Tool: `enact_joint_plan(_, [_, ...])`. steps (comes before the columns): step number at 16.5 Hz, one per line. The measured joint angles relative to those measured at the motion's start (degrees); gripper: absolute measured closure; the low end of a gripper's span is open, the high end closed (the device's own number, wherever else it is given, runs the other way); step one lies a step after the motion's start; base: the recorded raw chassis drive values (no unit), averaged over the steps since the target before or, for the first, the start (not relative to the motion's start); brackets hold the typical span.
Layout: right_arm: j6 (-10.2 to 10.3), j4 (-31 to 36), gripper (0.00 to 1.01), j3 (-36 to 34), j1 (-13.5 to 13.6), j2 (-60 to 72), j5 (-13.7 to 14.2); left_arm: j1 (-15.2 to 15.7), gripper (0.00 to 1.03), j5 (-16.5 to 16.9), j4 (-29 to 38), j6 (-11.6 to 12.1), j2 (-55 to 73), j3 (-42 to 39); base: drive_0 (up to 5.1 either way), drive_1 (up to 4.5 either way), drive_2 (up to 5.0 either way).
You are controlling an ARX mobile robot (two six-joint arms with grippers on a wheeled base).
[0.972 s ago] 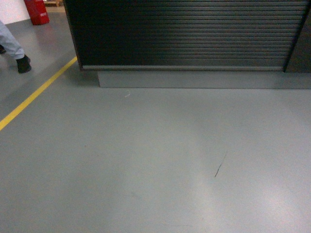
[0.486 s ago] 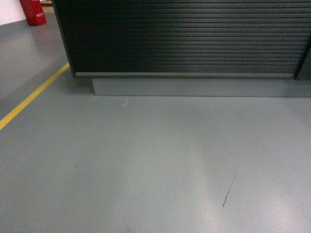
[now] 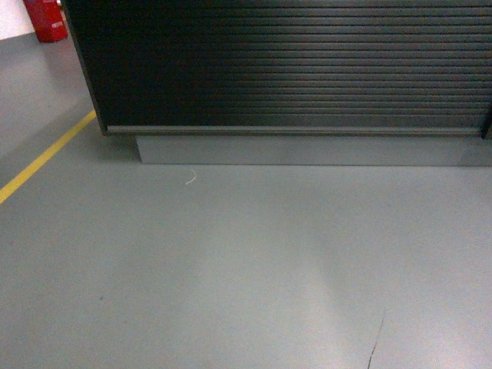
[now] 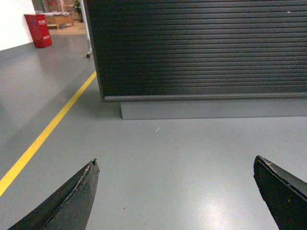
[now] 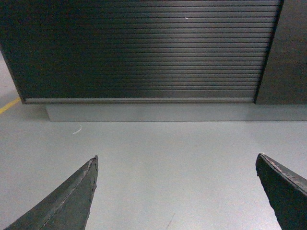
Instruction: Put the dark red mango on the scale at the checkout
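Left gripper (image 4: 175, 191), right gripper (image 5: 176, 191): black tapered fingers, pointed tips, scuffed pale edges seen on both.

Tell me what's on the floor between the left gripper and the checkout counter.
Mostly bare grey floor; only a small white scrap lies near the checkout base, ahead of the open left gripper, in the left wrist view.

You had a smooth grey floor (image 3: 231, 269) ahead, with a yellow painted line (image 3: 46, 157) running diagonally on the left. A red box-like object (image 3: 44, 19) stood at far left, a small white curled scrap (image 3: 191, 179) lay near the checkout base, and a thin dark scratch (image 3: 377, 342) marked the floor.
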Motion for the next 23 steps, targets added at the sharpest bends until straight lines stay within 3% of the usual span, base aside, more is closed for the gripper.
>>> enact_joint_plan(23, [0.0,0.0,0.03,0.0,0.0,0.0,0.0,0.0,0.05,0.0,-0.2,0.0,0.0,0.0,0.1,3.69,-3.5])
